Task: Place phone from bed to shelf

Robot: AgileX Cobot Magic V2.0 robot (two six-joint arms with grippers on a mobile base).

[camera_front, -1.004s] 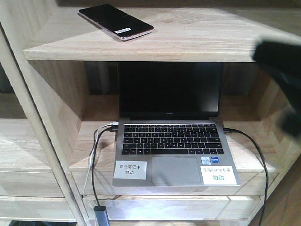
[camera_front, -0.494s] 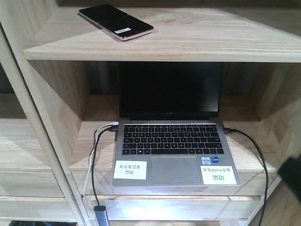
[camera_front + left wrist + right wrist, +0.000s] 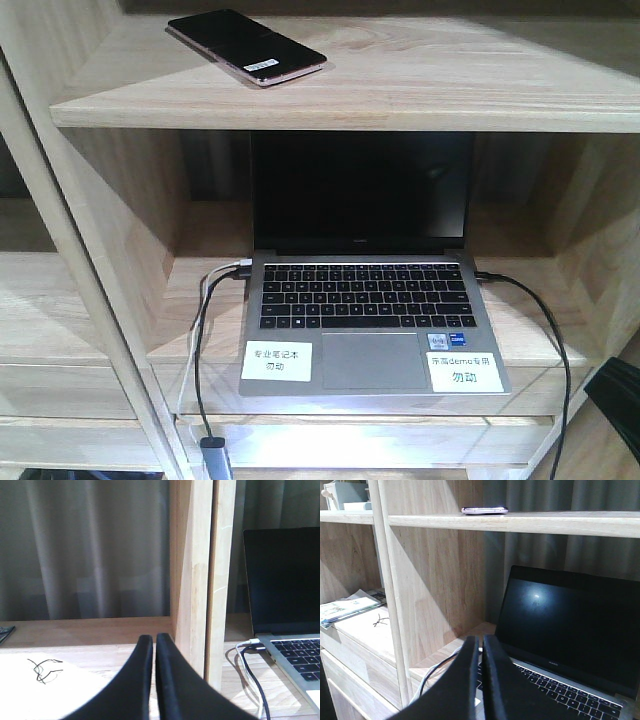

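The black phone (image 3: 246, 46) lies flat on the upper board of the pale wooden shelf (image 3: 400, 90), near its left end; in the right wrist view the phone (image 3: 484, 510) shows edge-on on that board. My right gripper (image 3: 481, 639) is shut and empty, low in front of the laptop, well below the phone. A dark part of the right arm (image 3: 615, 390) shows at the front view's lower right corner. My left gripper (image 3: 154, 637) is shut with nothing in it, beside a shelf upright (image 3: 200, 575). The bed is out of view.
An open silver laptop (image 3: 365, 300) with cables (image 3: 205, 340) sits in the compartment under the phone. A small black object (image 3: 42, 670) lies on the left board. Magazines (image 3: 345, 610) and boxes (image 3: 345, 495) rest further left. Grey curtains hang behind.
The dark right arm has dropped from the upper right of the front view to its lower right corner. The phone stays still on the upper board.
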